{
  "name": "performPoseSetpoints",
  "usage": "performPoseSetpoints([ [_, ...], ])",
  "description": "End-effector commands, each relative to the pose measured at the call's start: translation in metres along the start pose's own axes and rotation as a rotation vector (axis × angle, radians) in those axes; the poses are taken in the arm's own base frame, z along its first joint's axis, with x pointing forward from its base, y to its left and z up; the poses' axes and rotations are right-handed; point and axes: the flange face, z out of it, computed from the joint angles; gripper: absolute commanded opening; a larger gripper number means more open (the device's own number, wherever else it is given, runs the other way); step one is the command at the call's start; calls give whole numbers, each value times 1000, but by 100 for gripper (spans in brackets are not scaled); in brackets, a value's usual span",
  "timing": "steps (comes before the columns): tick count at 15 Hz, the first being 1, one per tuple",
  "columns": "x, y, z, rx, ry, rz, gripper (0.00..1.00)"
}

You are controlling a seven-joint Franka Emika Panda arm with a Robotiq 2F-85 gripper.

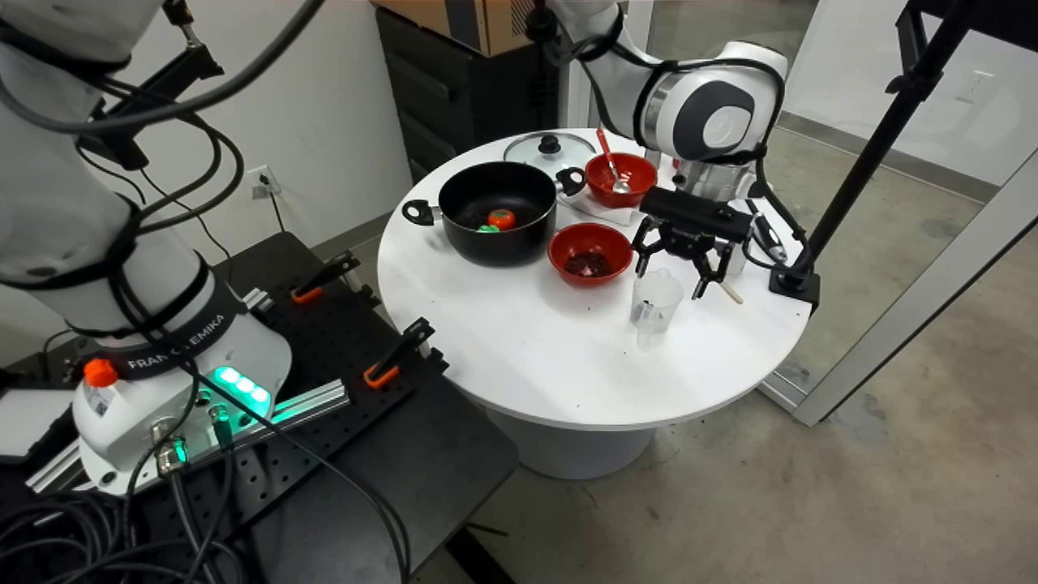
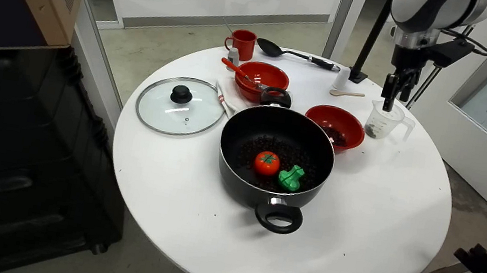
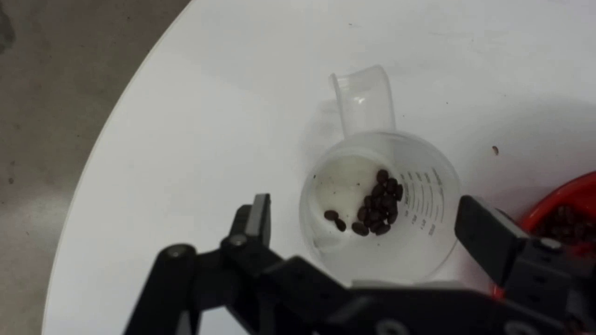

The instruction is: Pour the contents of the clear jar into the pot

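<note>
A black two-fingered pincer [image 1: 669, 284] hangs spread wide, gripping nothing, above the clear cylindrical plastic jar [image 3: 409, 232], which stands upright on the round white counter [image 2: 328, 247] with dark brown beans [image 3: 379, 204] inside. A round red bowl [image 1: 590, 237] sits between the jar and the wide black pot [image 2: 274, 124].

In an exterior view, the pot [image 2: 238, 187] stood on the table [image 2: 156, 196], a tomato [image 2: 267, 164] among beans [image 2: 249, 147] inside. The lid [image 2: 179, 109] lay to its left. Beyond the pot stood a bowl [image 2: 277, 75] holding a spoon [image 2: 237, 70], a mug [image 2: 244, 46] behind. Another bowl [image 2: 350, 124] stood to the pot's far right; right of that, the jar [image 2: 387, 123], holding more beans [image 3: 378, 204].
</note>
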Motion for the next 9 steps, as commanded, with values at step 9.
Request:
performPoseSetpoints([
  [9,-57,-18,-24,45,54,-168,100],
])
